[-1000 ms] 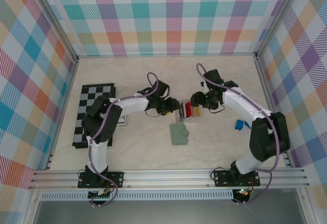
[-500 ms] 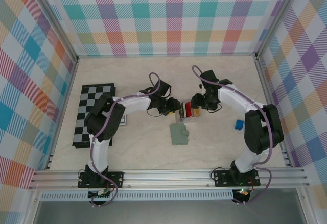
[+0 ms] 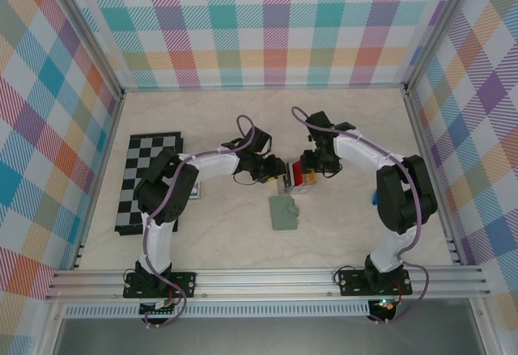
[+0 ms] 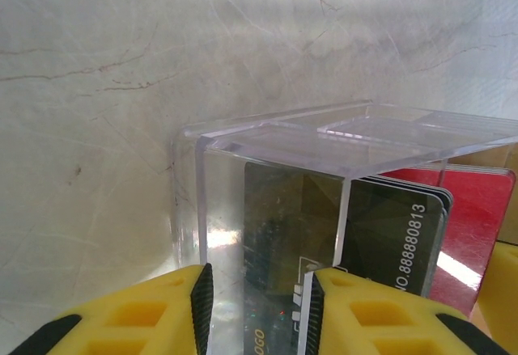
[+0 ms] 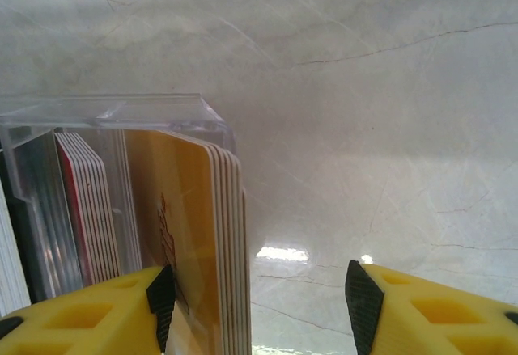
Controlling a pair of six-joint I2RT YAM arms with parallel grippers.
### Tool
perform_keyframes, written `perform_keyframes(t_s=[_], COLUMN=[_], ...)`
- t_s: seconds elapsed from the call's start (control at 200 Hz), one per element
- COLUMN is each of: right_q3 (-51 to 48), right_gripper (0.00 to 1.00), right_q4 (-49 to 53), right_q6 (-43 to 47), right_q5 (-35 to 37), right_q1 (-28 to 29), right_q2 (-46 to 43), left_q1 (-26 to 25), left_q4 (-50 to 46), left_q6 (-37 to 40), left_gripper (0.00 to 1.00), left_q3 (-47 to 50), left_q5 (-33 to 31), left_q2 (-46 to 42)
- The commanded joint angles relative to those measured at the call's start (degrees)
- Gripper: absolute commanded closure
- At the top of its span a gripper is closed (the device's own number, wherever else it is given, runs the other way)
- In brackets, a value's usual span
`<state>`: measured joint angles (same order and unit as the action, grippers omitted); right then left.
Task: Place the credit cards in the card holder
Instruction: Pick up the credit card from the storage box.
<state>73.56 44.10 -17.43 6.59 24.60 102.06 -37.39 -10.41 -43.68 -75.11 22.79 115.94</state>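
The right tool [image 5: 257, 290], jaws apart, stands over the orange cards [image 5: 182, 209]; the left tool [image 4: 259, 294], jaws apart, brackets the tray [image 4: 275, 141] wall. Advise steadying tray first, then pinching cards squarely.

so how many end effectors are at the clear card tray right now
2. The left end effector is at the left end of the tray, the right end effector at its right end.

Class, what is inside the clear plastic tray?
Upright in the clear tray: black cards, red cards, orange-tan cards. The left gripper covers the black cards' lower ends; the tray floor is hidden.
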Motion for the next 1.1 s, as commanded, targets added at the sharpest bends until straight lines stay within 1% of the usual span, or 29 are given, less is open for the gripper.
perform_keyframes(t_s=[0.0,0.13,0.405,0.81,0.98,1.03,1.095], right_q3=[1.4,1.7,2.8,4.0,3.8,3.9,3.9], right_gripper=[0.42,0.44,0.47,0.51,0.55,0.58,0.59], right_q4=[3.3,4.1,4.9,6.3,6.1,6.1,6.1], right_q6=[1.2,1.5,2.2,2.1,2.2,2.1,2.0], right_q5=[5.1,7.2,4.6,5.8,5.0,4.7,4.6], right_q1=[0.6,0.6,0.7,1.2,1.2,1.2,1.3], right_q2=[0.9,-0.6,-2.3,-3.2,-3.1,-3.0,-3.1], left_q1=[-0.7,-0.7,-0.7,-0.7,-0.7,-0.7,-0.7], left_q4=[-3.3,-3.3,-3.0,-2.8,-2.8,-2.8,-2.8], left_q6=[-0.3,-0.4,-0.6,-0.8,-1.0,-1.0,-0.9], left_gripper=[0.66,0.67,0.67,0.67,0.67,0.67,0.67], left_q3=[0.4,0.6,0.6,0.7,0.6,0.5,0.6], left_q5=[-2.3,-2.6,-2.3,-2.0,-1.8,-1.6,-1.5], left_q2=[0.3,0.0,0.3,0.4,0.6,0.6,0.6])
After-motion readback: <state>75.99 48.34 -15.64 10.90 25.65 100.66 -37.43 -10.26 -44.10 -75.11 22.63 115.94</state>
